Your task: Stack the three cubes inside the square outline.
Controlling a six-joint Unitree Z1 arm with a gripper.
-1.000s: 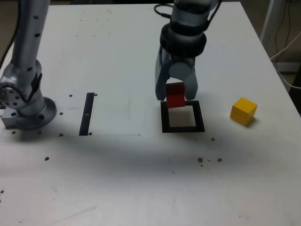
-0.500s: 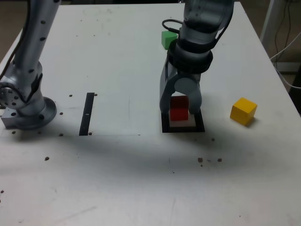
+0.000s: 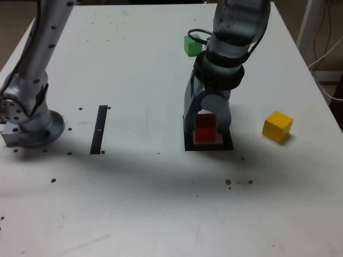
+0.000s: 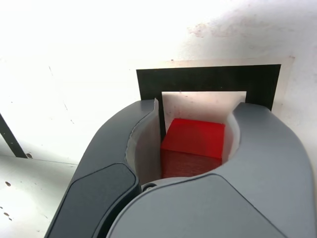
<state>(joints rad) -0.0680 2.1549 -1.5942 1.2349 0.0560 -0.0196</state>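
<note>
Red cube (image 3: 205, 134) sits between the fingers of the Z1 gripper (image 3: 207, 123), over the white centre of the square outline (image 3: 209, 148); can't tell if it's pinched or loose. Yellow cube (image 3: 277, 127) is off to the exterior view's right of the outline, green cube (image 3: 192, 46) farther up the tabletop (image 3: 139, 214), beside the arm.

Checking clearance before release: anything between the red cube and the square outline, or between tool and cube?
Nothing visible: the red cube sits inside the outline, between the tool's fingers.
</note>
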